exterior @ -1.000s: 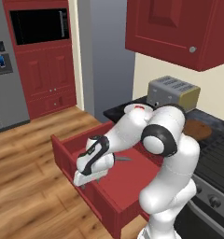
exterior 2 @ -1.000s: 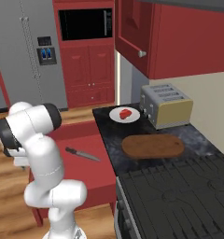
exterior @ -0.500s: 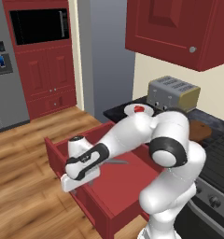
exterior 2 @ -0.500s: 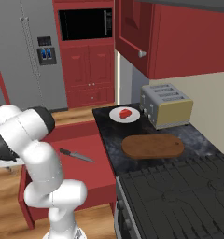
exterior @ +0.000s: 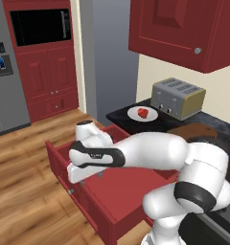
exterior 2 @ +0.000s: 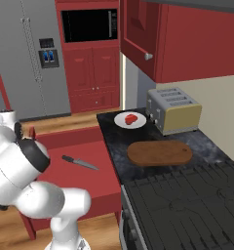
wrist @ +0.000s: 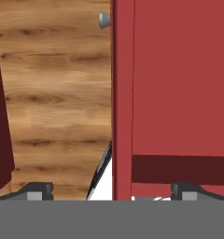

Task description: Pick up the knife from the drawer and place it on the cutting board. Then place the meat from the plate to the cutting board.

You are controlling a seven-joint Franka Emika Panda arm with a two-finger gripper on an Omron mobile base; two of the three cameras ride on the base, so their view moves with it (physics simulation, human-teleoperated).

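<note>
One knife (exterior 2: 79, 162) on the open drawer (exterior 2: 92, 188) floor, tool (wrist: 111, 189) spread wide astride the drawer's front panel, meat (exterior 2: 131, 118) on plate (exterior 2: 120, 121), cutting board (exterior 2: 159, 153) bare

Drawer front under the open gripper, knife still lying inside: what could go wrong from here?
1. In the hand view the open gripper straddles the drawer front panel; descending or closing here would likely hit wood.
2. The knife lies flat on the drawer floor, away from the hand, so a grasp may slip off its thin blade.
3. The meat sits on the plate near the cutting board; a wide swing could knock them.
</note>
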